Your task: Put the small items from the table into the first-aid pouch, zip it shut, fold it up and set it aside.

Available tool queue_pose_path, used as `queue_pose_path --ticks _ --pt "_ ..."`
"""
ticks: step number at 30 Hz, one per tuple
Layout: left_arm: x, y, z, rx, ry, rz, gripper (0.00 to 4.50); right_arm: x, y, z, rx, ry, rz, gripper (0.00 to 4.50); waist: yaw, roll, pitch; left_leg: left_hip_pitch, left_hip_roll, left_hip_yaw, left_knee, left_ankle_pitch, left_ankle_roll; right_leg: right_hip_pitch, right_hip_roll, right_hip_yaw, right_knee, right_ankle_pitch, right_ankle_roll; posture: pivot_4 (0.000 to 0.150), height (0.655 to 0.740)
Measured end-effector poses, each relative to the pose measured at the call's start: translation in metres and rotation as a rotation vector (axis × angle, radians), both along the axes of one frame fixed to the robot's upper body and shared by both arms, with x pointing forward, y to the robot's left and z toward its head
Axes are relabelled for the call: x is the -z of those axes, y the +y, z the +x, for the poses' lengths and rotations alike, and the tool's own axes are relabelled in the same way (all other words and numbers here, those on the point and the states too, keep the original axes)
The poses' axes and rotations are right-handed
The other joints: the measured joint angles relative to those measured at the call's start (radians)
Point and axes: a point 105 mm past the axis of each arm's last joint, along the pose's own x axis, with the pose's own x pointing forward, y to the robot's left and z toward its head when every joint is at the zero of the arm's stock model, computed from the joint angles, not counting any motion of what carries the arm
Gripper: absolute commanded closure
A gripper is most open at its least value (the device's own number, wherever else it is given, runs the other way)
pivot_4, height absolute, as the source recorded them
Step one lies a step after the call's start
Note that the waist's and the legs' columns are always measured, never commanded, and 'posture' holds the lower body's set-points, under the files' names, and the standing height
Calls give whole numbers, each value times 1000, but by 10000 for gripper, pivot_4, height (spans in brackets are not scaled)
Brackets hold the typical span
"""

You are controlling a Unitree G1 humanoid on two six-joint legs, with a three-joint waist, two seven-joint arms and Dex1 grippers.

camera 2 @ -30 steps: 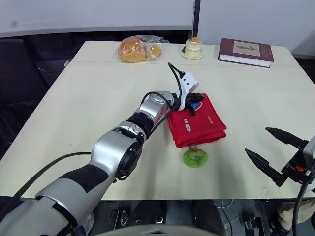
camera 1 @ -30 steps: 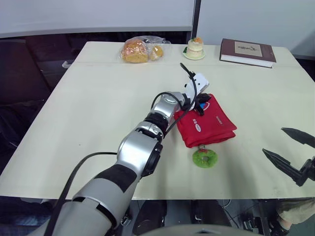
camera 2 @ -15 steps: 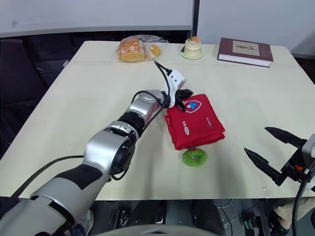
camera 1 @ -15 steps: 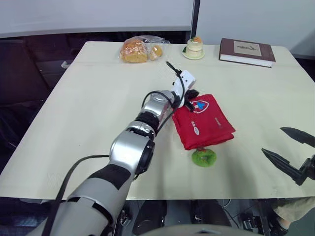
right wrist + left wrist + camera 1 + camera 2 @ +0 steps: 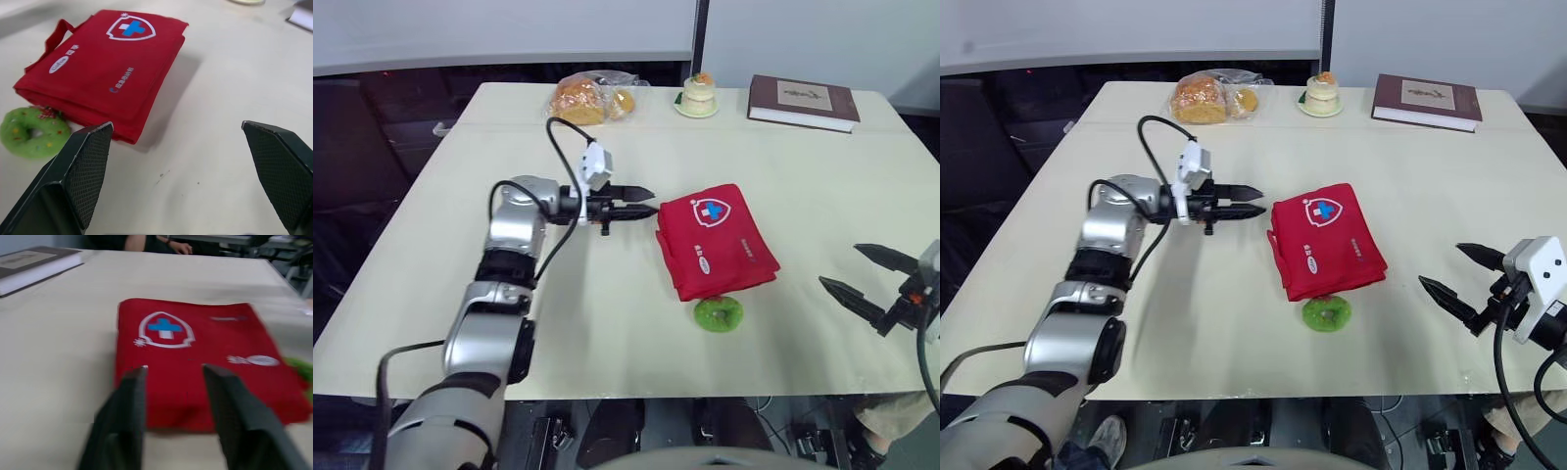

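Pouch (image 5: 715, 238) — red, folded, lying just ahead of the tips of the left gripper (image 5: 654, 201), not touching; fingers slightly parted, empty. Right gripper (image 5: 839, 264) spread wide, empty. Green ring (image 5: 719, 312) touches the pouch edge — best pinch the folded edge squarely, clear of the ring.

A pale table (image 5: 822, 176) stands before a white wall (image 5: 509, 29) and dark post (image 5: 702, 39).
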Motion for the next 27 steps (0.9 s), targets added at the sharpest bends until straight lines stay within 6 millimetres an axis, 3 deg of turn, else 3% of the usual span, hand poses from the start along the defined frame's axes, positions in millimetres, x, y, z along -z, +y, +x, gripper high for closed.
queue_pose_path --ticks 1,2,3,6,10,16,19,21,22,23,27 --pt "-1 0 -1 4 0 1 6481 0 0 0 -1 3 3 0 0 0 0 0 0 0 0 0 0 0 0 0 0 0 0 1500 7289" --pt "-9 4 -15 34 12 10 5001 4 6 8 -23 45 41 0 4 0 0 0 0 -1 0 0 0 0 0 -1 0 0 0 1500 7289" --pt "-16 6 -29 62 26 22 573 4 13 19 -37 76 89 0 -1 -1 2 0 1 0 0 0 0 0 0 0 0 -1 -1 1500 7289" --pt "-31 4 -48 98 33 2 242 9 22 42 -36 138 157 0 8 1 2 1 -1 -1 0 0 0 0 0 0 1 -2 -3 1500 7289" --pt "-30 5 -62 62 78 -10 242 35 33 59 -43 311 203 0 7 1 3 0 -1 -1 0 0 0 0 1 0 1 0 0 1500 7289" --pt "-36 6 -70 6 67 -25 242 61 52 56 -82 485 211 0 5 1 3 0 0 0 0 0 0 -1 1 1 1 0 0 1500 7289" --pt "-35 8 -73 -24 61 -34 0 64 62 53 -111 524 261 12136 4 1 3 1 0 0 0 0 0 -1 1 1 2 0 0 1500 7289" --pt "-34 7 -73 -41 60 -37 0 66 65 54 -114 549 299 22935 3 1 3 1 0 0 0 0 0 -1 1 1 2 0 0 1500 7289" --pt "-34 7 -72 -45 59 -38 0 66 66 54 -116 553 307 24017 3 1 3 1 0 0 0 0 0 -1 1 1 2 0 0 1500 7289" --pt "-34 7 -71 -55 56 -42 0 65 67 54 -118 559 323 30416 3 1 3 1 0 0 0 0 0 -1 1 1 2 0 0 1500 7289" --pt "-35 7 -68 -85 38 -48 0 54 71 63 -107 539 401 42956 -3 1 3 1 0 0 0 0 0 -1 2 1 2 0 0 1500 7289"
